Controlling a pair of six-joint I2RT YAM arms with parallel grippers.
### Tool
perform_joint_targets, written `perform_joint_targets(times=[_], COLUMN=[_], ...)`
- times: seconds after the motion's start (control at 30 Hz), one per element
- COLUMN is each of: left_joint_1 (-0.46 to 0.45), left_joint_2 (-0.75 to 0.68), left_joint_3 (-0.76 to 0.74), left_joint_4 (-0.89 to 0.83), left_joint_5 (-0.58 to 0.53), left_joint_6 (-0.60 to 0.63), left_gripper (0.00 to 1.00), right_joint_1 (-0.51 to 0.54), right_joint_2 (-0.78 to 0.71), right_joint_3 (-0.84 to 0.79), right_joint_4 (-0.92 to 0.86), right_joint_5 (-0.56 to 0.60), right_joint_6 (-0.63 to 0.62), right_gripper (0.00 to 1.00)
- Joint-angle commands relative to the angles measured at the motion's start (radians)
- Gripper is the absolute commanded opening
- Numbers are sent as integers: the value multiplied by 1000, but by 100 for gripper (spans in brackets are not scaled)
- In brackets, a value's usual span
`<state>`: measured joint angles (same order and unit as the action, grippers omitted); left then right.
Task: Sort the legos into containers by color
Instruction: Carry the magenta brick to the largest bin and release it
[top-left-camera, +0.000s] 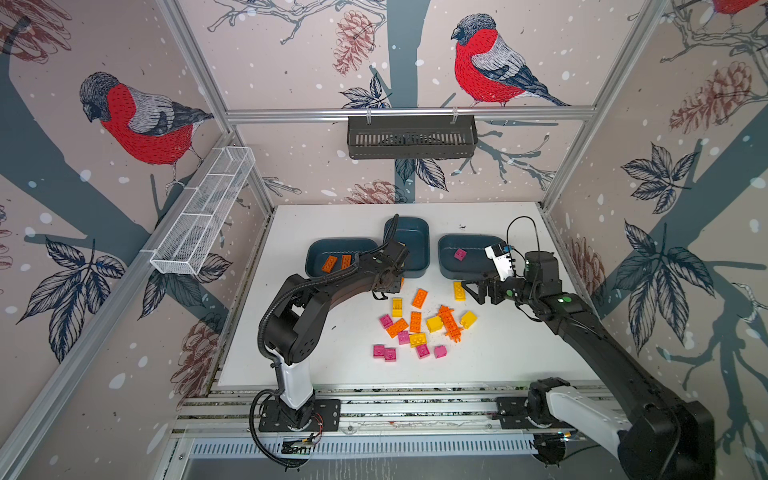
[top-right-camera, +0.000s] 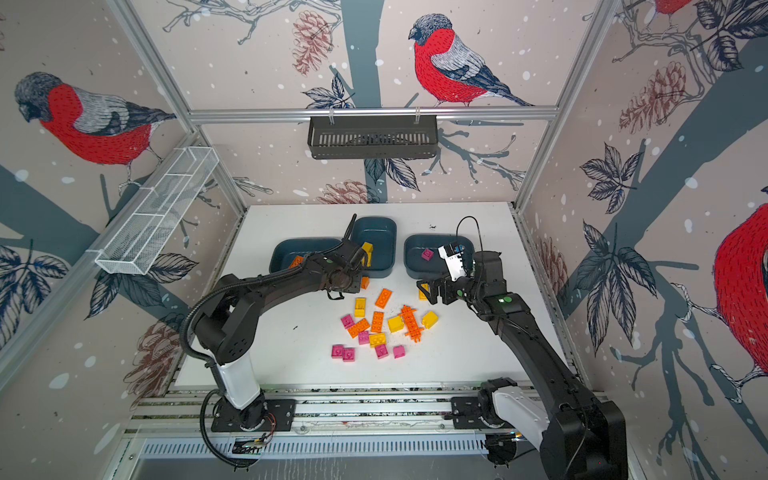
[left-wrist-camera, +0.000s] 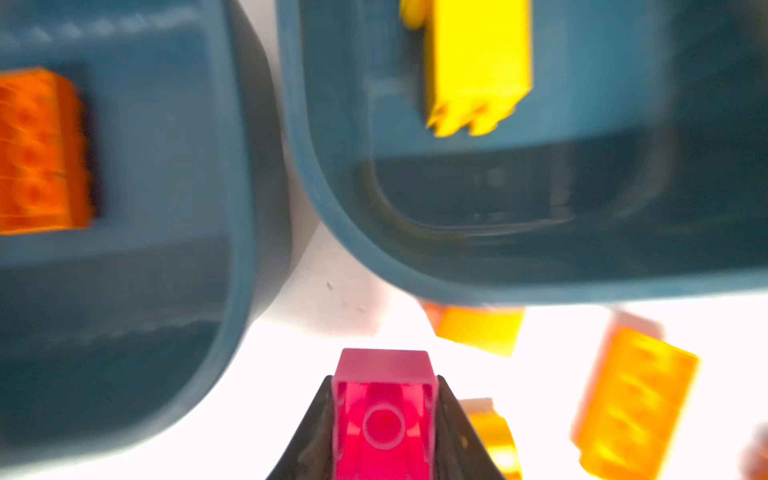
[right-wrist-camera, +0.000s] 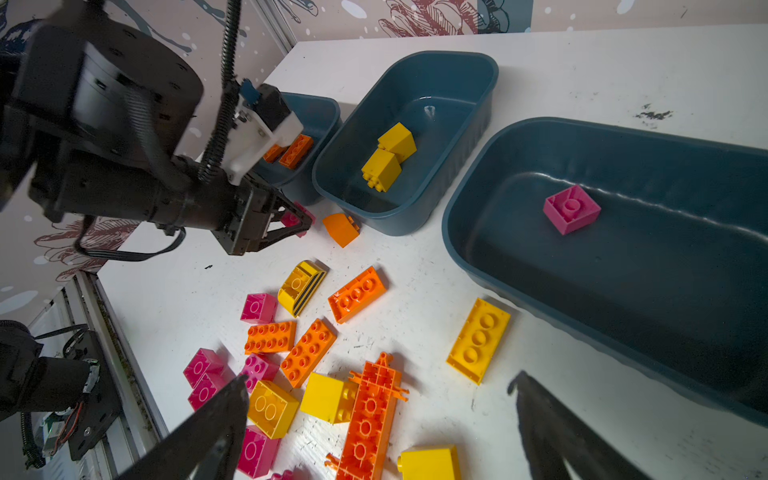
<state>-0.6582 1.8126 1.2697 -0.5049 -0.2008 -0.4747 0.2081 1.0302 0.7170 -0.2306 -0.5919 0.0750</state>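
Observation:
My left gripper (left-wrist-camera: 384, 382) is shut on a pink lego (left-wrist-camera: 384, 415), low over the table between the left container (left-wrist-camera: 166, 166) and the middle container (left-wrist-camera: 540, 270); the right wrist view shows the same grip (right-wrist-camera: 297, 220). Two orange legos (top-left-camera: 330, 264) lie in the left container (top-left-camera: 320, 249), yellow legos (right-wrist-camera: 386, 162) in the middle container (right-wrist-camera: 436, 83), and one pink lego (right-wrist-camera: 571, 210) in the right container (right-wrist-camera: 623, 291). My right gripper (right-wrist-camera: 380, 378) hangs open at the right edge of the loose pile, over the yellow oblong lego by the right container.
Loose orange, yellow and pink legos (top-left-camera: 415, 328) cover the table's middle, with a yellow oblong (top-left-camera: 459, 290) by the right container. An orange brick (right-wrist-camera: 340, 228) lies against the middle container. A black slotted basket (top-left-camera: 411, 137) and a white mesh tray (top-left-camera: 203, 212) hang on the walls.

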Motion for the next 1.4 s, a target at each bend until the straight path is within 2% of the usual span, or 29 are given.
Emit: perform_joint_targets(times=[0.0,0.1,0.27,0.57,0.77,0.93,1.0,1.07,1.1,1.17,1.23,1.37], left_joint_1=[-17,-20,-43,-89,-107,-107,-107,-107,-107,-107,-105,-105], left_joint_2=[-43,-39,45,322,465,583,606,613,608,585,535,408], left_joint_3=[54,139,311,640,777,895,919,936,943,953,937,816], left_joint_4=[-89,-117,-77,-9,81,40,32,24,18,-15,-59,-120], left_joint_5=[29,84,201,289,325,317,303,298,296,269,231,203], left_joint_6=[-14,-7,-9,3,23,37,46,50,54,76,100,121], left_gripper=[33,34,34,34,34,35,41,55,65,76,81,82], right_joint_1=[-3,-5,-20,-78,-102,-114,-118,-120,-121,-122,-124,-122], right_joint_2=[2,8,10,12,11,3,3,3,4,0,-4,-9], right_joint_3=[17,25,32,29,25,22,23,23,24,25,22,14], right_joint_4=[17,26,35,51,53,49,46,43,39,35,35,49], right_joint_5=[8,7,13,18,39,59,59,58,58,58,53,29], right_joint_6=[-6,2,6,9,19,19,17,15,15,13,15,20], right_gripper=[99,100,100,99,99,100,99,100,99,99,99,100])
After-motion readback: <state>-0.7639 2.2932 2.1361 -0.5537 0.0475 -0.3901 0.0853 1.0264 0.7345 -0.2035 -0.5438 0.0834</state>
